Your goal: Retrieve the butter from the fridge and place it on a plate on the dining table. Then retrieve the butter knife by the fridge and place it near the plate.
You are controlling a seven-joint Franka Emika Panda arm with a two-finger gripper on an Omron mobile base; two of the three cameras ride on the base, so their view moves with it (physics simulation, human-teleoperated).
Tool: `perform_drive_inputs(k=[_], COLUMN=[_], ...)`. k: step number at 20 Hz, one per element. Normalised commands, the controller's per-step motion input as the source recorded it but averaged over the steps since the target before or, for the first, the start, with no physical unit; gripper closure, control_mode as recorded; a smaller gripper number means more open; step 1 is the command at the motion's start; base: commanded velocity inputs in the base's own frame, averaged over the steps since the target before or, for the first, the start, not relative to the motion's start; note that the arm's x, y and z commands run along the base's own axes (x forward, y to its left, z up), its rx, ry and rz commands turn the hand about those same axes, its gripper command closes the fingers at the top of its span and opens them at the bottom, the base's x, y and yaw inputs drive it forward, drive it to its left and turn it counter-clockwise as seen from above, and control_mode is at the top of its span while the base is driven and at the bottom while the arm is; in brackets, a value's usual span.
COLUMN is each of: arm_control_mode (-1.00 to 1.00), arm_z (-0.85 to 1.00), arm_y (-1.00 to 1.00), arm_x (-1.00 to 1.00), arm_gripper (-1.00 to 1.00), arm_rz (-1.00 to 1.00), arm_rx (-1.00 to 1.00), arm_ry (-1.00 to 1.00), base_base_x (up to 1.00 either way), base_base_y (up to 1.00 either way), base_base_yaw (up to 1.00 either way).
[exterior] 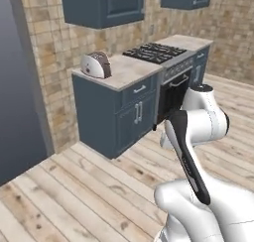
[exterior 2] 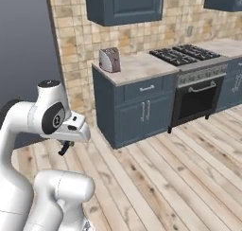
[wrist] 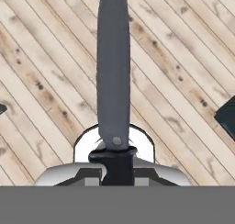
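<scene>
Slim all-dark butter knife (wrist: pixel 113 71) sits pinched in the two-finger gripper (wrist: pixel 113 165), jaws pressed together on its black handle end. In the hand view the grey blade runs straight up from the fingers, over diagonal planks of the light wooden floor (wrist: pixel 41 81); a small rivet shows near the blade base. The right base view gives the same grip from the side: the gripper (exterior 2: pixel 66 147) hangs below the white arm's wrist, low, with a short dark piece projecting under it; the blade itself is too small to make out there.

Landmark: dark blue base cabinet with a beige stone top (exterior 2: pixel 137 107). The gripper is left of it in the right base view, well apart, over open floor. A silver two-slot toaster (exterior 2: pixel 109 59) stands on the cabinet top at its left end; also seen in the left base view (exterior: pixel 96 64). Just right of the cabinet, touching it, a black-fronted oven with a gas hob (exterior 2: pixel 194 83). Dark blue wall cabinets (exterior 2: pixel 125 5) hang above it on tan brick tile. Left of the cabinet, plain grey empty background shows past the end of the tiled wall and floor.
</scene>
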Motion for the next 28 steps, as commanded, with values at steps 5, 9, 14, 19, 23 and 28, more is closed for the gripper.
perform_drive_inputs(k=[5, 9, 14, 19, 23, 28], arm_control_mode=[1.0, 1.0, 1.0, 1.0, 1.0, 1.0], arm_z=[0.0, 0.0, 0.0, 0.0, 0.0, 0.0], arm_y=[0.0, 0.0, 0.0, 0.0, 0.0, 0.0], arm_x=[0.0, 0.0, 0.0, 0.0, 0.0, 0.0], arm_gripper=[1.0, 1.0, 1.0, 1.0, 1.0, 1.0], arm_rz=[0.0, 0.0, 0.0, 0.0, 0.0, 0.0], arm_rx=[0.0, 0.0, 0.0, 0.0, 0.0, 0.0], arm_ry=[0.0, 0.0, 0.0, 0.0, 0.0, 0.0], base_base_x=[0.71, 0.79, 0.85, 0.95, 0.98, 0.94], base_base_y=[-0.09, 0.0, 0.0, 0.03, 0.51, 0.73], base_base_yaw=[-0.63, -0.63, -0.61, -0.58, -0.48, -0.44])
